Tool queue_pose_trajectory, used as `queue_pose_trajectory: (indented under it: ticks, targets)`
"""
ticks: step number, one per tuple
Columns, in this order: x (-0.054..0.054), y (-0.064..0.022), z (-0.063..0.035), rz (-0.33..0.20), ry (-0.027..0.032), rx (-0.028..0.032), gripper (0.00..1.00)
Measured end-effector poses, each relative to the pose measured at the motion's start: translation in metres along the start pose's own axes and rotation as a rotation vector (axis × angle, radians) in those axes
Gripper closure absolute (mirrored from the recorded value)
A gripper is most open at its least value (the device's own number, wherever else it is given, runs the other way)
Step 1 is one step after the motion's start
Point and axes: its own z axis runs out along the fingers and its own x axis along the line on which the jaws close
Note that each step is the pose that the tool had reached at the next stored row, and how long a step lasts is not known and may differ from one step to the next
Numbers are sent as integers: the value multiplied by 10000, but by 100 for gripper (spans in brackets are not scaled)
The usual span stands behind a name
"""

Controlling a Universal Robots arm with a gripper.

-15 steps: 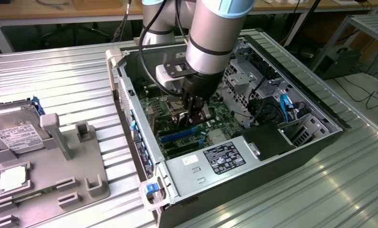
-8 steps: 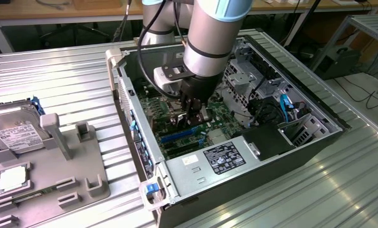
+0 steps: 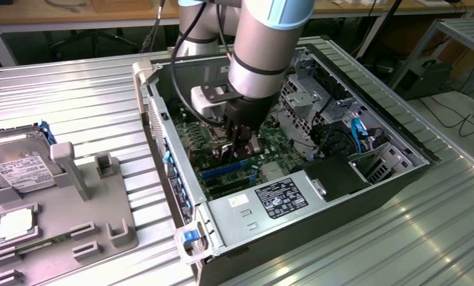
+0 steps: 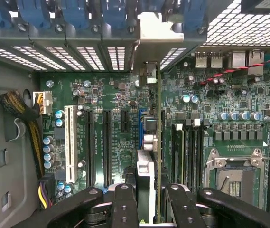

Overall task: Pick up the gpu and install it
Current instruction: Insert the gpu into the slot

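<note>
**GPU held edge-on over the mobo slots, gripper clamped on it**

While you look down the wrist view, note the gripper is closed on the gpu: black fingers sit either side of the card, pinching its thin body. The card stands on edge, running straight away from the fingers toward the silver bracket at the rear slot grille. It's held that way so its bottom edge can meet a slot, I judge, and so the bracket lines up w/ the rear opening.

Relative to the motherboard: the card is over the blue slot, w/ the white slot and black slots on one side, RAM slots and the empty CPU socket on the other. Can't tell whether the edge is already seated or just above the board.

In the exterior view the arm reaches down into the open PC case, gripper low over the board near the power supply. Outside the case, toward the exterior view's left, a grey parts tray carries the hard drive and CPU chip, both untouched.
</note>
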Motion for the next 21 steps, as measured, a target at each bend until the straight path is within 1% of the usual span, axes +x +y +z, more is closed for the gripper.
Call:
queue_pose_trajectory:
  ticks: [21]
  targets:
    - [7,64,65,0,-1,0,72]
